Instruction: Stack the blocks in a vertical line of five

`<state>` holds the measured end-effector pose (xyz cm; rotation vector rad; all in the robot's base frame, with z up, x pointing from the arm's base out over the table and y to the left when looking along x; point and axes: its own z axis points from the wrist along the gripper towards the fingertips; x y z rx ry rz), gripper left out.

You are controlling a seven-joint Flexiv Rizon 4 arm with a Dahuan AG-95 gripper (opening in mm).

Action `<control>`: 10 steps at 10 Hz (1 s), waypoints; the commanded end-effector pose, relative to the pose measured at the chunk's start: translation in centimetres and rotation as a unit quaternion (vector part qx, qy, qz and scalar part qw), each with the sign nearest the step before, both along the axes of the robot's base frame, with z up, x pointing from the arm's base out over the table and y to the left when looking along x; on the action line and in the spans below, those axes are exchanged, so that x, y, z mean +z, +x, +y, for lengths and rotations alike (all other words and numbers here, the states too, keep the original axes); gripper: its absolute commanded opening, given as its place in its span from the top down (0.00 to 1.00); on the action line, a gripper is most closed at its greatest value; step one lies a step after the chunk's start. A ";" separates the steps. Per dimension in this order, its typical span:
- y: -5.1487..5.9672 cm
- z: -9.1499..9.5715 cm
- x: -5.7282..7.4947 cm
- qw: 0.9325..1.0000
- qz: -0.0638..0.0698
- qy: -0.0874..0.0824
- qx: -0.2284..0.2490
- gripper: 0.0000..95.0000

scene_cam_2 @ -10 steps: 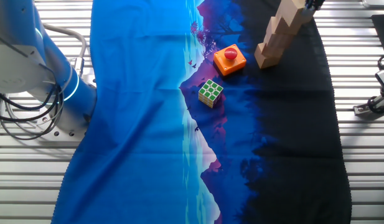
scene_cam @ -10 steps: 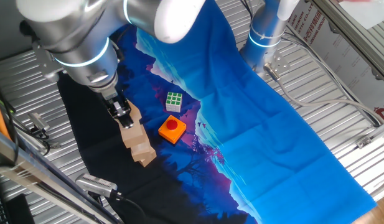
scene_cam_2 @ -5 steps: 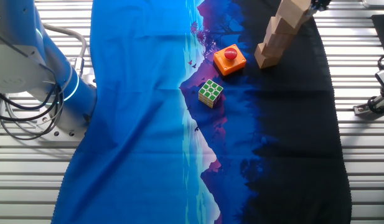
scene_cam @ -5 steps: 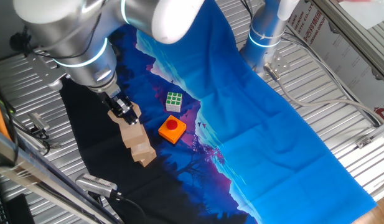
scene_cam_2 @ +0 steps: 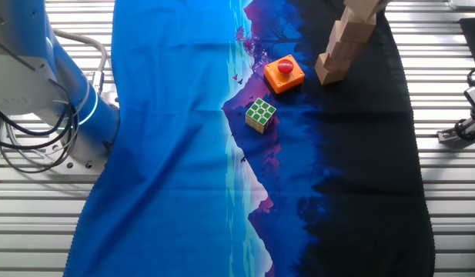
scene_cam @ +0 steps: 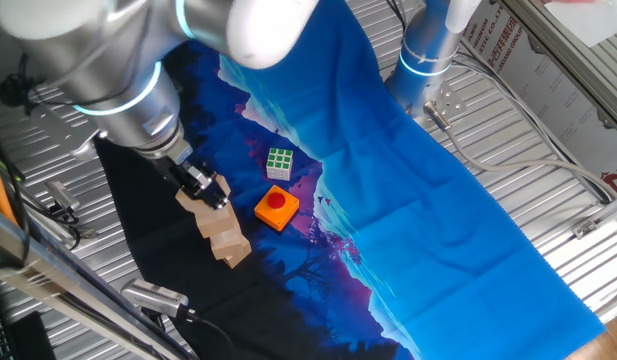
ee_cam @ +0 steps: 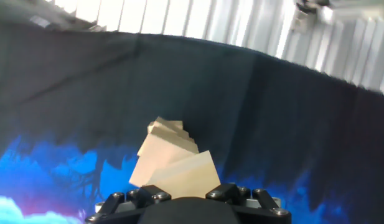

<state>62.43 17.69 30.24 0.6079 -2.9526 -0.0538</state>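
Blocks near the top of the stack, tool over the tower

Blocks (scene_cam: pixel 220 232) stand as a leaning tan tower on the dark end of the cloth (scene_cam: pixel 408 190), just beside the flat orange button block (scene_cam: pixel 276 208); the green-and-white puzzle cube (scene_cam: pixel 279 162) lies a little farther off. In the other fixed view the tower (scene_cam_2: pixel 343 45) rises out of the top of the picture, so its full count cannot be read there. It probably sits on the dark cloth because that part of the desk (scene_cam: pixel 548 200) is nearest the arm's reach.

The tool (scene_cam: pixel 203 186) is at the tower's upper end. In the hand view its black body (ee_cam: pixel 185 205) fills the bottom edge with a tan block (ee_cam: pixel 179 171) directly ahead of it and the lower blocks stepped beyond, and the fingers themselves are in frame. I cannot tell whether it grips that top block or has let it go.

Compared with a second ago, the arm has swung so that the tool now sits slightly higher and farther toward the button block, close over the tower. In the other fixed view the top block was offset and tilted to one side then; now it lines up more squarely above the rest. The puzzle cube and button block have not moved.
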 end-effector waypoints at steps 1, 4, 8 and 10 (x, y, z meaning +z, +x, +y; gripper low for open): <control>-0.3 -0.1 -0.3 0.997 -0.006 -0.022 -0.073 1.00; -0.3 -0.3 -0.9 0.997 -0.004 -0.024 -0.073 1.00; -0.3 -0.4 -1.5 0.997 -0.006 -0.023 -0.072 1.00; -0.3 -0.4 -1.6 0.997 -0.009 -0.017 -0.070 1.00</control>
